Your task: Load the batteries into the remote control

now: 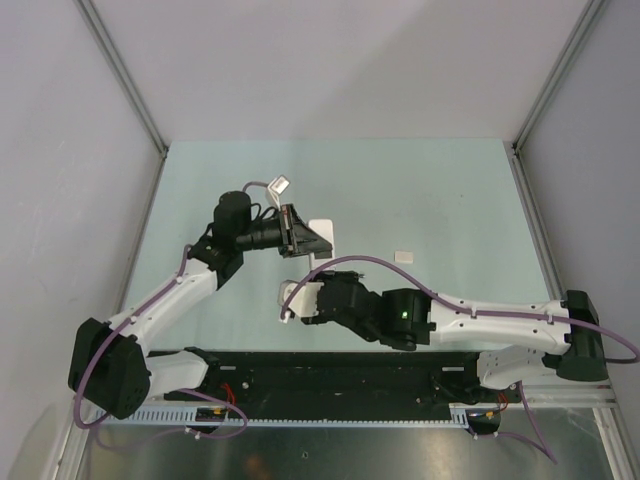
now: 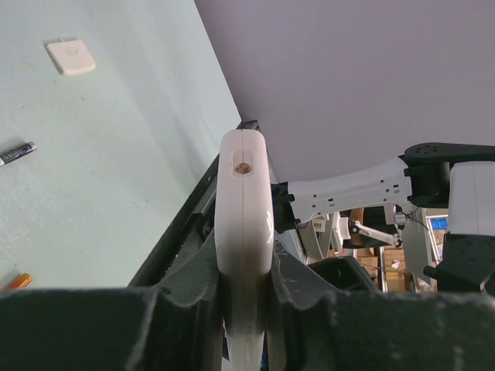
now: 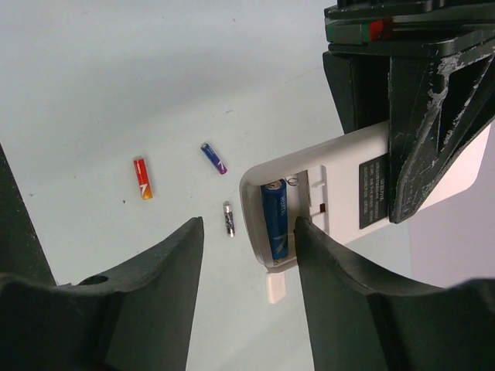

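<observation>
Pale grey wall panels [image 1: 340, 60] enclose a pale green worktop [image 1: 440, 190] on three sides.

The left arm [image 1: 170, 295] reaches in from the near left corner. The right arm [image 1: 490, 318] stretches across from the near right, and the two meet near the middle of the worktop.

The left gripper [image 2: 244, 286] is clamped on the remote control [image 3: 340, 185]. Its dark fingers [image 3: 421, 131] press both flat sides of the white body. The remote control is held at a slant, labelled back turned towards the right wrist camera and battery bay uncovered at its free end.

The right gripper [image 3: 247, 228] has its fingers [image 3: 158, 270] spread apart and grips nothing. In its own wrist view they frame the open end of the remote control.

A small white cover plate [image 2: 71, 56] lies flat on the worktop, well apart from both grippers.

The bright blue battery [image 3: 274, 220] sits lengthwise in one slot of the bay, and the slot beside it shows bare plastic.

Three batteries lie loose on the worktop, apart from one another:
- the red battery [image 3: 142, 178], farthest from the remote control;
- the dark blue-purple battery [image 3: 214, 158], between the other two;
- the grey-silver battery [image 3: 229, 219], nearest the open end in the right wrist view.
</observation>
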Controlling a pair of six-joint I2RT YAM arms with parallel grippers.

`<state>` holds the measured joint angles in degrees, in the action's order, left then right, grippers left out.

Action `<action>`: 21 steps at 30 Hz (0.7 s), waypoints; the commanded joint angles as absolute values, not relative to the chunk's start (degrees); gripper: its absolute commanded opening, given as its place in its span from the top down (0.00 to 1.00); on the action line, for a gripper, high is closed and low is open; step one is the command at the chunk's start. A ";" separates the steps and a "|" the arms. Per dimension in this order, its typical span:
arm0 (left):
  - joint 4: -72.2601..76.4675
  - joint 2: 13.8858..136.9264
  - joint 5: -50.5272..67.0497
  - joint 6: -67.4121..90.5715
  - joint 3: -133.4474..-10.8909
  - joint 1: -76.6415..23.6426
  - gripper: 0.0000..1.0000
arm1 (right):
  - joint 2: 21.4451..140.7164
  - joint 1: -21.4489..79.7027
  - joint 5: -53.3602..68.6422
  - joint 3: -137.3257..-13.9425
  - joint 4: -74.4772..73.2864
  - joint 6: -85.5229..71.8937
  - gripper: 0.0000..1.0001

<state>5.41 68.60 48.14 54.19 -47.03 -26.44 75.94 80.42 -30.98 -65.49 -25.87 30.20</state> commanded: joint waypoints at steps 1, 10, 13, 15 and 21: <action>7.65 68.12 51.68 55.90 -46.85 -26.72 1.00 | 73.30 78.75 -32.70 -68.29 -24.43 29.45 0.43; 7.91 68.03 51.68 55.81 -46.41 -26.72 1.00 | 70.58 76.55 -29.80 -69.34 -22.24 26.90 0.37; 8.00 68.11 51.77 55.81 -46.23 -26.72 1.00 | 68.74 75.41 -27.17 -69.61 -22.50 25.67 0.36; 8.00 68.12 51.77 55.81 -46.23 -26.63 1.00 | 67.15 74.71 -25.41 -69.79 -22.94 25.05 0.36; 8.61 68.12 51.68 56.07 -46.23 -26.72 1.00 | 64.51 72.07 -22.06 -69.96 -24.52 23.64 0.36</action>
